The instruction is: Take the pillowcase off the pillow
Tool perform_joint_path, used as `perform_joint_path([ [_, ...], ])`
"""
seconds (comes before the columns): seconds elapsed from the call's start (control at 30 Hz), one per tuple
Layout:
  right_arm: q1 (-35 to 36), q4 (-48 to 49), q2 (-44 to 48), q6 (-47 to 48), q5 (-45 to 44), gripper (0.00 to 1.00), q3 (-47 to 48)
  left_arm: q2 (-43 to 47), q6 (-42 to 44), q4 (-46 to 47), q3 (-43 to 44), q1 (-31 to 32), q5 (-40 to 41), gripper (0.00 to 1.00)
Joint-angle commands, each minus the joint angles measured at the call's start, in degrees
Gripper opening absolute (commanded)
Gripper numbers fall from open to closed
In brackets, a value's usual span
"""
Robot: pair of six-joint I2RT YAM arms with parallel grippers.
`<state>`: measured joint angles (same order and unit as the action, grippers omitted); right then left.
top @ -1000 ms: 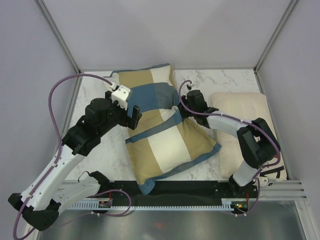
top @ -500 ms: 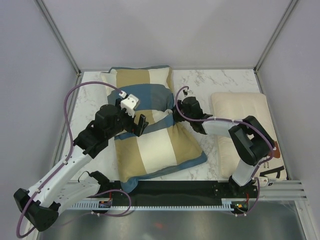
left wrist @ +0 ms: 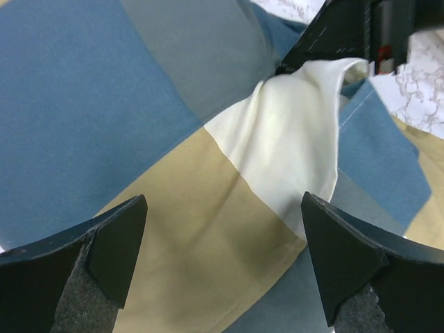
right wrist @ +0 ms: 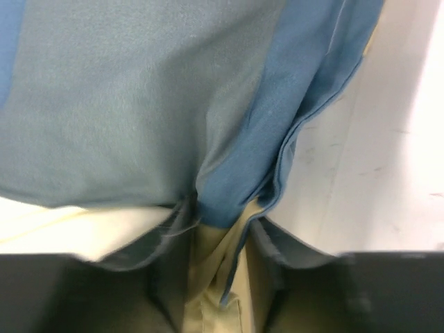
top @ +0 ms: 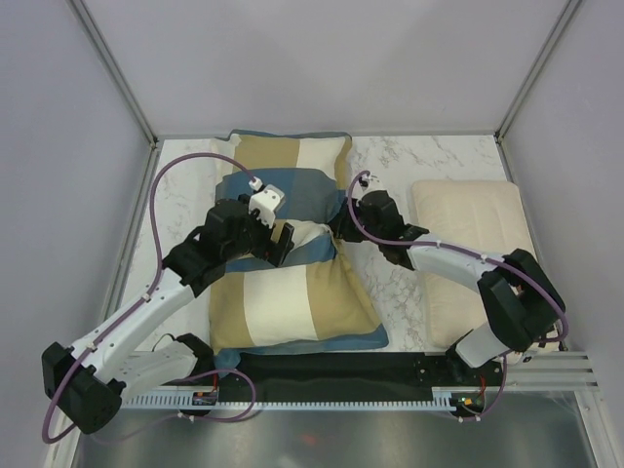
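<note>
The pillowcase (top: 292,302), in steel blue, tan and cream blocks, lies lengthwise across the middle of the table. The pillow is hidden inside it. My left gripper (top: 283,244) hovers open just above its middle, and in the left wrist view (left wrist: 222,201) blue, tan and cream fabric (left wrist: 187,229) lies below the wide-spread fingers. My right gripper (top: 336,222) sits at the pillowcase's right edge. In the right wrist view its fingers (right wrist: 218,229) stand a little apart, with a loose blue and tan fold (right wrist: 236,194) lying between them.
A flatter cream pillow (top: 478,244) lies along the right side of the marble table (top: 400,283). Grey walls and metal frame posts close in the back and sides. The black base rail (top: 331,370) runs along the near edge.
The covered pillow has swung round and slid left, from slanted to lengthwise. My left gripper moved right over its middle. The right gripper's fingers have parted from their shut grip on the edge.
</note>
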<state>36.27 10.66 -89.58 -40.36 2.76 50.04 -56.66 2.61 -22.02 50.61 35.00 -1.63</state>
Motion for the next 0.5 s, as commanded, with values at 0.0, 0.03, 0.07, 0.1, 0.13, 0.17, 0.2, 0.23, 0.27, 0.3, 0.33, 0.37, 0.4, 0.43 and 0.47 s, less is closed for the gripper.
perform_joint_path([
  [0.0,0.03,-2.73,5.02,3.09,-2.32,0.44,-0.12,-1.25,1.43,0.58,0.89,0.15,-1.7,1.0],
  [0.03,-0.06,-3.27,5.55,3.62,-2.41,0.49,-0.12,-1.26,1.52,0.49,0.89,0.15,-2.23,1.0],
  [0.07,0.03,-3.71,5.99,3.97,-2.33,0.52,-0.12,-1.34,1.61,0.23,0.81,0.24,-2.85,1.0],
  [0.1,0.03,-4.58,6.52,4.32,-2.33,0.54,0.05,-1.34,1.52,-0.04,0.89,0.24,-3.9,1.0],
  [0.13,-0.06,-4.94,7.48,4.58,-3.63,0.58,0.06,-1.34,1.61,-0.21,0.89,0.59,-4.26,1.0],
  [0.17,-0.06,-5.38,7.84,5.11,-4.25,0.58,0.14,-0.56,1.78,-0.39,0.89,0.85,-4.35,1.0],
  [0.2,0.03,-6.08,8.45,5.38,-4.61,0.59,0.32,0.14,1.96,-0.22,0.72,1.29,-5.22,1.0],
  [0.23,0.11,-6.61,8.63,5.99,-5.22,0.59,0.58,0.93,1.87,-0.04,0.28,1.38,-5.84,1.0],
  [0.27,0.12,-7.05,8.81,6.34,-5.4,0.59,0.76,2.68,1.96,0.74,-0.07,1.47,-6.36,1.0],
  [0.3,0.03,-7.75,9.16,6.61,-5.75,0.59,1.11,3.4,1.96,1.1,-0.42,1.56,-7.94,1.0],
  [0.33,0.03,-7.93,9.25,6.7,-5.84,0.6,1.2,4.1,2.05,1.36,-0.86,1.65,-8.91,1.0],
  [0.37,0.03,-8.1,9.42,6.78,-6.28,0.6,1.29,4.71,2.48,1.63,-1.3,1.73,-9.96,1.0],
  [0.4,-0.06,-8.37,9.51,6.96,-6.37,0.6,1.46,5.24,2.75,1.54,-1.39,1.91,-11.28,1.0],
  [0.43,-0.06,-8.46,9.6,6.96,-6.46,0.6,1.55,5.07,3.01,1.46,-1.48,2.08,-11.47,1.0],
  [0.47,0.03,-8.54,9.6,7.05,-6.37,0.6,1.72,4.81,3.54,1.37,-1.39,2.09,-11.47,1.0],
])
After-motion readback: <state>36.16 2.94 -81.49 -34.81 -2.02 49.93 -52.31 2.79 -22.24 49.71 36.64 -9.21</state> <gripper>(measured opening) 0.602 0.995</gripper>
